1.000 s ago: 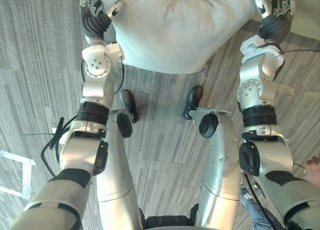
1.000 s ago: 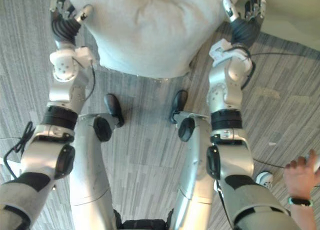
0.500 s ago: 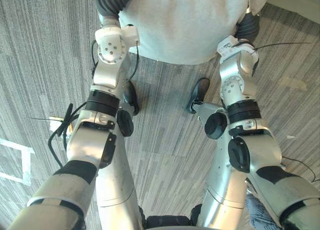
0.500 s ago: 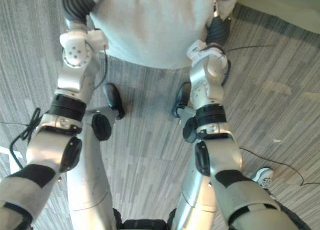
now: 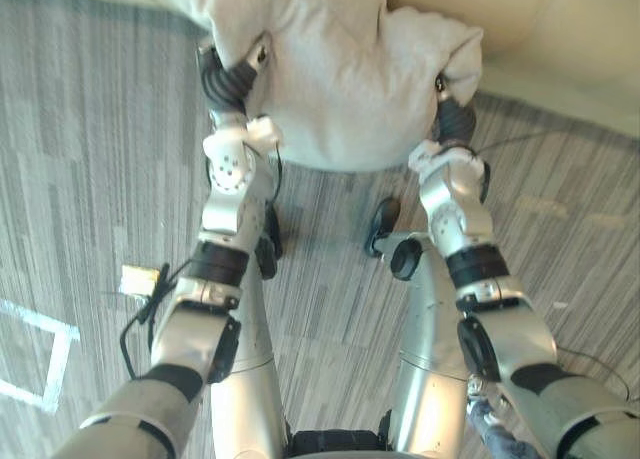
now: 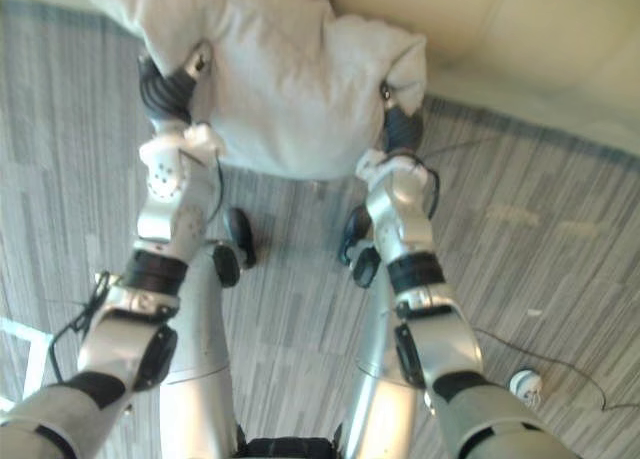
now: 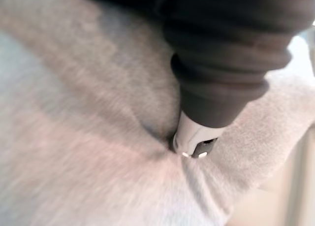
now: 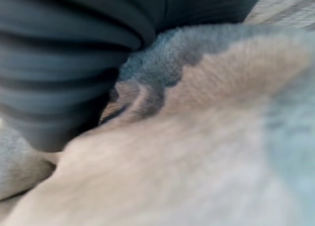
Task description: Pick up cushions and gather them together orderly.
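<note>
Head cam, looking down: one large pale grey cushion (image 5: 350, 79) is clamped between my two arms, off the grey striped carpet (image 5: 90, 179). L hand (image 5: 232, 77) presses its left edge, R hand (image 5: 452, 124) its right edge. Progress, as I judge it: pick-up done for this cushion, placing and lining up w/ others not yet done.

Both hands are sunk in cloth, closing on it, not just pushing. A pale beige surface (image 5: 540, 39) lies beyond, cut off by the frame; poss. a sofa, not sure.
</note>
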